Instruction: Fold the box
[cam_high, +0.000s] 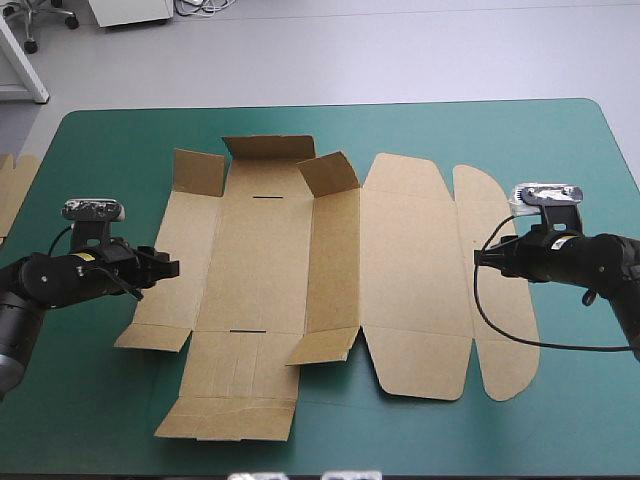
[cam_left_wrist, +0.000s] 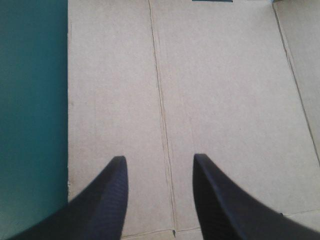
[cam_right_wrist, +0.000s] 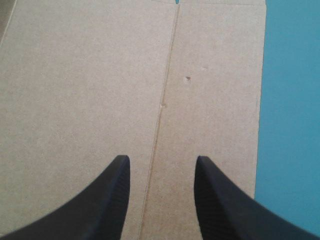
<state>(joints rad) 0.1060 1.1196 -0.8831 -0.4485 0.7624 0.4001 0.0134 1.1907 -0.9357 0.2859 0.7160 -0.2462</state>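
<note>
The box (cam_high: 262, 270) lies mostly flat in the middle of the table (cam_high: 90, 420). Its long way runs left to right, with the round end pointing right. The left pincer (cam_left_wrist: 160, 160) is spread over its left side. The right pincer (cam_right_wrist: 161, 160) is spread over its right end.
</note>
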